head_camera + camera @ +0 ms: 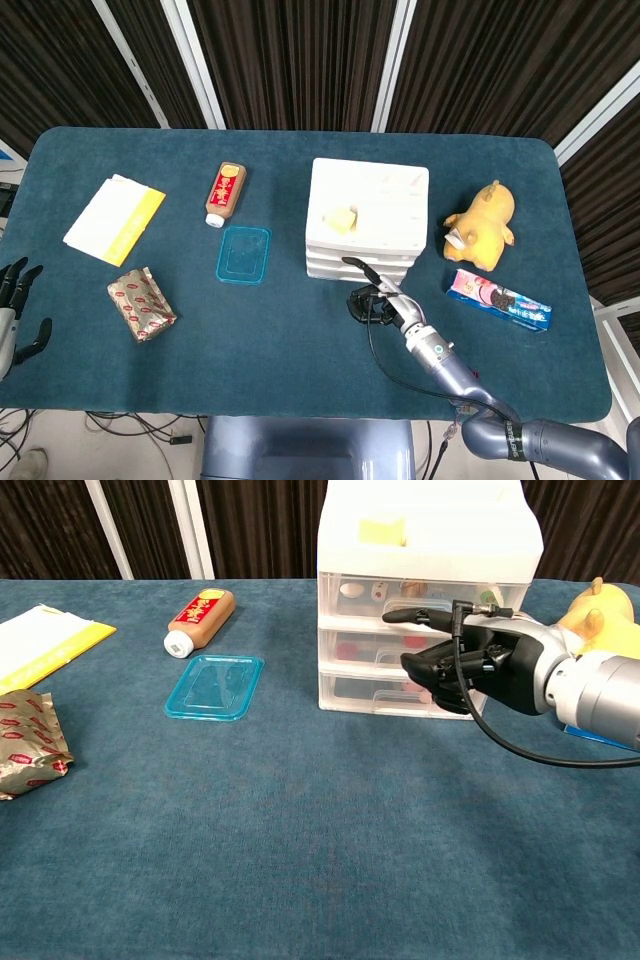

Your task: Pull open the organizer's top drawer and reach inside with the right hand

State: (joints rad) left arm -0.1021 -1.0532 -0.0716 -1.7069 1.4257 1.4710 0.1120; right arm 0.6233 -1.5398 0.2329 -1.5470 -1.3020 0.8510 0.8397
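Overhead head view; low frontal chest view

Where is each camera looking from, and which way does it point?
Head view: high up, looking down on the whole table; both hands show, the left hand at the edge.
Chest view: low, looking forward and steeply down over the table; only the right hand shows.
Both share the right hand, organizer and blue lid.

Your right hand [470, 660] reaches in from 3 o'clock, one finger extended toward 9, the others curled under, holding nothing. Your left hand [12, 305] idles at 9 o'clock, fingers apart.
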